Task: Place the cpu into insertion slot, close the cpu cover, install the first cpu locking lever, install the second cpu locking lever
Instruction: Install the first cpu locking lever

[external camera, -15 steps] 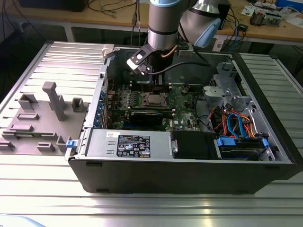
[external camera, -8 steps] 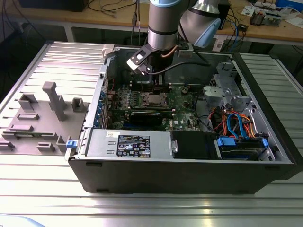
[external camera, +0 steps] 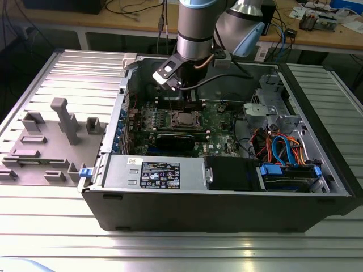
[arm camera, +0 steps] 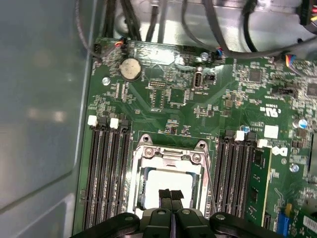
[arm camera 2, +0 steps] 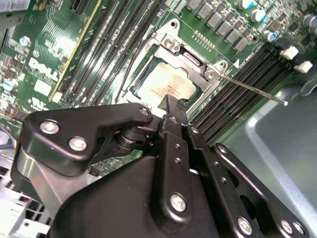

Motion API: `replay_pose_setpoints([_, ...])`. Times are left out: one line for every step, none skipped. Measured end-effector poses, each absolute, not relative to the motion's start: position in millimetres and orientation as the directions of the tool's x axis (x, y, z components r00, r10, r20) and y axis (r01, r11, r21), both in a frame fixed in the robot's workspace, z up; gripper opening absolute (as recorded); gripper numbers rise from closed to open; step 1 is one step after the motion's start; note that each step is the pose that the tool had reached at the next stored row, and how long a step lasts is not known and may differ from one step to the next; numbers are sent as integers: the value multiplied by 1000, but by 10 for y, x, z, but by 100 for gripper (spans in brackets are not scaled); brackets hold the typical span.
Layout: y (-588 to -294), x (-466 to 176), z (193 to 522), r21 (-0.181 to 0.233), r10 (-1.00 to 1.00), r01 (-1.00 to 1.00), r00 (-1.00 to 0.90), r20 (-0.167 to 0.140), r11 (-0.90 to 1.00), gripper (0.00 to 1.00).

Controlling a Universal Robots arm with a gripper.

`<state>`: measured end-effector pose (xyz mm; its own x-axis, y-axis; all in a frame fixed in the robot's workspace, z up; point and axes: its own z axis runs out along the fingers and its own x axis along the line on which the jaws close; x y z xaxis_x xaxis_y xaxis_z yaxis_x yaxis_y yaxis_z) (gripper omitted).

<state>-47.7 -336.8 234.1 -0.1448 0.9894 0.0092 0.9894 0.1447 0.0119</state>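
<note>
**Exterior view.** A ribbed silver metal worktop (external camera: 170, 252) carries an open black computer case (external camera: 187, 204) with a green circuit board (external camera: 222, 116) inside it. The grey and blue robot arm (external camera: 195, 28) comes down from the upper middle of the frame into the case, and its wrist end hangs just above the board. The cpu (external camera: 186, 118), a small flat square chip with a dull silver-grey top, lies at the middle of the board just below the arm's end. A long black graphics card (external camera: 180, 137) lies near it. A grey plastic fixture block (external camera: 59, 133) stands on the worktop at the exterior view's left, apart from the case.

**Second wrist view.** The black metal tool (arm camera 2: 168, 100) has its fingers pressed together with nothing between them. Its tip is at the edge of the cpu; contact cannot be judged. The cpu cover (arm camera 2: 190, 55), a thin silvery square frame, lies down around the chip. A thin steel lever rod (arm camera 2: 255, 91) juts from one corner of the frame toward the grey case wall.

**First wrist view.** The chip sits in the insertion slot (arm camera: 139, 191), a square dark socket between rows of long black memory slots (arm camera: 106, 168). The tool's tips stand over the chip.
</note>
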Motion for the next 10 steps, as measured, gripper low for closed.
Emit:
replay_pose_setpoints([-3368, -477, 2341, 12, 987, 987, -163, 9, 162, 11])
replay_pose_setpoints([-3368, -477, 2341, 12, 983, 983, -185, 9, 185, 11])
replay_pose_setpoints([-3368, -477, 2341, 12, 979, 979, -203, 9, 202, 11])
replay_pose_setpoints([-3368, -477, 2340, 12, 974, 974, -225, 9, 225, 11])
replay_pose_setpoints([-3368, -477, 2340, 12, 970, 970, -243, 9, 243, 11])
replay_pose_setpoints([-3368, -477, 2341, 12, 962, 962, -273, 9, 273, 11])
replay_pose_setpoints([-3368, -477, 2341, 12, 957, 957, -289, 9, 289, 11])
replay_pose_setpoints([-3368, -477, 2341, 12, 952, 952, -307, 9, 307, 11])
replay_pose_setpoints([-3368, -477, 2341, 12, 943, 943, -331, 9, 331, 11])
replay_pose_setpoints([-3368, -477, 2341, 12, 933, 933, -361, 9, 361, 11])
